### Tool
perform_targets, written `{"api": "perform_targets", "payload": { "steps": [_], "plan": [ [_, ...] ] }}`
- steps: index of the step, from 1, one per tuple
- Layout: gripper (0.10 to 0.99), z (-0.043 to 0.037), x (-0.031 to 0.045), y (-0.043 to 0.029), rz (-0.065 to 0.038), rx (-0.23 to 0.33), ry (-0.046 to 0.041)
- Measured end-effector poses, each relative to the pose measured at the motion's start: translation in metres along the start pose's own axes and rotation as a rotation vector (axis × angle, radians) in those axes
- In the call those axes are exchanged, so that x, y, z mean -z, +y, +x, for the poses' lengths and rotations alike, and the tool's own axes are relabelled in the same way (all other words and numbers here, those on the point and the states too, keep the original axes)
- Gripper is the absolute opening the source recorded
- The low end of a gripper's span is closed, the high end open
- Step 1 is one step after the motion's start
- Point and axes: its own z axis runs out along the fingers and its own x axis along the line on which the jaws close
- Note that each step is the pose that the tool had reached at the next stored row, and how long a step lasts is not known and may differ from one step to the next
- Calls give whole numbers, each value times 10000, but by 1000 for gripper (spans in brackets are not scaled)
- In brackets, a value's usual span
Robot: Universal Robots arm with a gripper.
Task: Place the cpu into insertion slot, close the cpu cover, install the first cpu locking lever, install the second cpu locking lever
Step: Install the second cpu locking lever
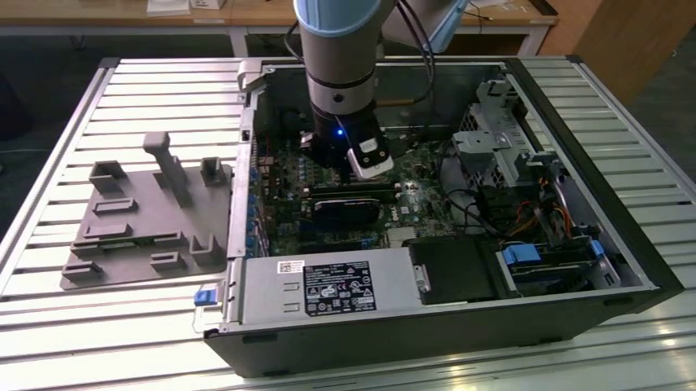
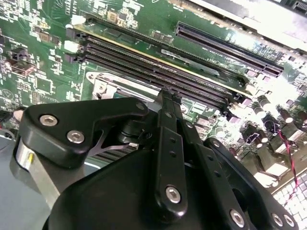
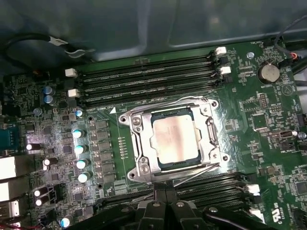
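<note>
In the first wrist view the cpu [image 3: 175, 139] lies flat in the insertion slot [image 3: 212, 135], its pale metal face up. The silvery cpu cover [image 3: 143, 143] is down around it as a frame. A thin wire lever [image 3: 196, 175] runs slanted along the socket's side nearest my gripper. Another lever [image 3: 158, 106] lines the far side. My gripper [image 3: 165, 195] hovers just off the socket's edge, over the memory slots, its fingers shut with nothing between them. In the second wrist view the gripper [image 2: 168, 96] points at a silvery corner of the socket [image 2: 103, 86]. The arm [image 1: 339, 81] reaches down into the open computer case.
Long black memory slots [image 3: 148, 79] flank the socket on two sides. A row of capacitors [image 3: 79, 148] and a coin battery [image 3: 268, 73] stand nearby. A black card [image 1: 354, 208], the power supply [image 1: 326, 285] and the case walls [image 1: 244, 163] hem the arm in. A grey fixture tray [image 1: 142, 220] lies outside.
</note>
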Motion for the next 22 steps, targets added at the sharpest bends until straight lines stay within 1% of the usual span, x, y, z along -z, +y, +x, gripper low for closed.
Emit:
{"api": "perform_targets", "payload": {
  "steps": [3,5,8,11,14,17,22],
  "plan": [
    [106,22,-17,-31,-99,12,-7],
    [106,38,-28,-51,-183,15,-8],
    [106,69,-41,-76,-339,16,-2],
    [106,105,-55,-96,-527,13,11],
    [106,136,-71,-116,-684,14,20],
    [106,159,-94,-129,-794,16,21],
    [106,172,-128,-137,-1003,10,26]
  ]
}}
